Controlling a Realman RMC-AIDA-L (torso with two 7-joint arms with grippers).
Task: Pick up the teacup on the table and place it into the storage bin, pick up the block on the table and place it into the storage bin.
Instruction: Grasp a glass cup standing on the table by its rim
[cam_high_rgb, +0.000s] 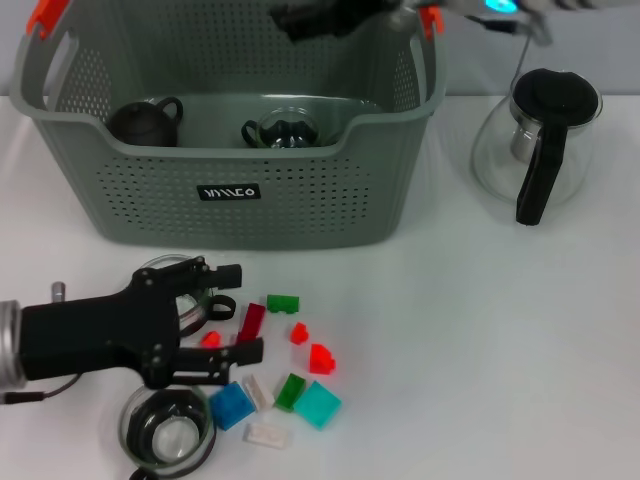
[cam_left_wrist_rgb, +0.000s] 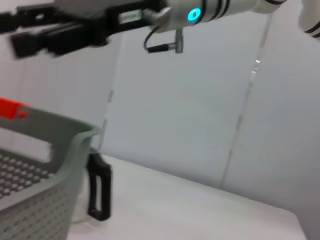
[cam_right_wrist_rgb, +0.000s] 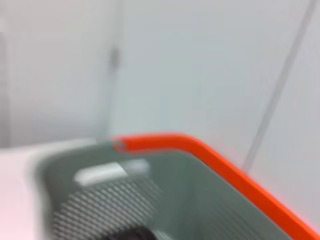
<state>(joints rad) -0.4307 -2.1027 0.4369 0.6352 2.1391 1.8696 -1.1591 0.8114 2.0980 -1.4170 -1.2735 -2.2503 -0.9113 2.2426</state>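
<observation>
The grey-green storage bin (cam_high_rgb: 300, 190) stands at the back of the table; it also shows in the left wrist view (cam_left_wrist_rgb: 45, 195) and the right wrist view (cam_right_wrist_rgb: 165, 195). Inside it sit a dark teapot (cam_high_rgb: 145, 120) and a glass teacup (cam_high_rgb: 285, 130). My left gripper (cam_high_rgb: 235, 312) is open, low over the table in front of the bin, with a dark red block (cam_high_rgb: 250, 322) on the table below its fingertips. A glass teacup (cam_high_rgb: 165, 430) stands just in front of it; another glass cup (cam_high_rgb: 165, 270) lies partly hidden under it. My right gripper (cam_high_rgb: 310, 18) hovers above the bin, open and empty (cam_left_wrist_rgb: 22, 32).
Loose blocks lie right of the left gripper: green (cam_high_rgb: 283, 302), red (cam_high_rgb: 321, 358), teal (cam_high_rgb: 318, 405), blue (cam_high_rgb: 232, 405), white (cam_high_rgb: 268, 435). A glass jug with a black handle (cam_high_rgb: 540, 140) stands right of the bin. White table spreads to the right.
</observation>
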